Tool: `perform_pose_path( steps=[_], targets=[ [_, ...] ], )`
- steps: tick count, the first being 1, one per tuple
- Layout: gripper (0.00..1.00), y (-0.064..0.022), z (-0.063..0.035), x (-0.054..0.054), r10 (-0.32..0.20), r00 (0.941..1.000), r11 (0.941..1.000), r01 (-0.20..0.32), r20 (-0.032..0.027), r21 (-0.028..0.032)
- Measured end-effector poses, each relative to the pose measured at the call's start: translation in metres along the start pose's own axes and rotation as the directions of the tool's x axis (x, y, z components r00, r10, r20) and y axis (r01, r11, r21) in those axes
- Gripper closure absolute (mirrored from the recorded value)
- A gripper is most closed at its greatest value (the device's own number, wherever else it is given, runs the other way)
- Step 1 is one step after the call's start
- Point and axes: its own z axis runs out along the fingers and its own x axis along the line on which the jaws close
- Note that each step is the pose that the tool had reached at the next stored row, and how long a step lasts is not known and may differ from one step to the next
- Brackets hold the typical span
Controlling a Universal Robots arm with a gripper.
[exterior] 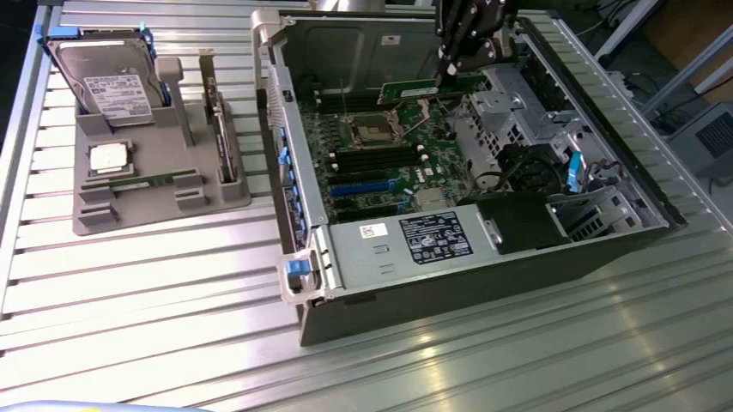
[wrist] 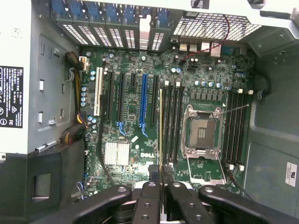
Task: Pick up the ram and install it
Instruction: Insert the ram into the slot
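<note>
Presently: pick-up done. Jaws were nearly closed on the ram, gripping its top edge and holding it edge-down inside the open case, above the motherboard. Seating left: ram hung over the black memory slots beside the CPU socket, not yet pressed in. Nearby: 1 power supply; 1 hard drive on a grey tray, bench. No obstruction seen over the slots.

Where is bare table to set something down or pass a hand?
Bare table spans the exterior view's lower part, bordered by the gray tray and the computer case. Crowded: inside the case, where the jaws hold the ram over the motherboard.
</note>
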Motion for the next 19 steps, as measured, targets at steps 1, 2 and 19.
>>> perform_pose_path(
  steps=[1,2,19],
  targets=[
    [0.88,0.0,0.0006,0.0,0.0,1.0,1.0,0.0,0.0,0.0],
    [0.88,0.0,0.0013,0.0001,0.0,1.0,1.0,0.0,-0.0001,0.0],
    [0.88,0.0,0.0099,0.0004,0.0,1.0,1.0,0.0,0.0001,0.0]
  ],
)
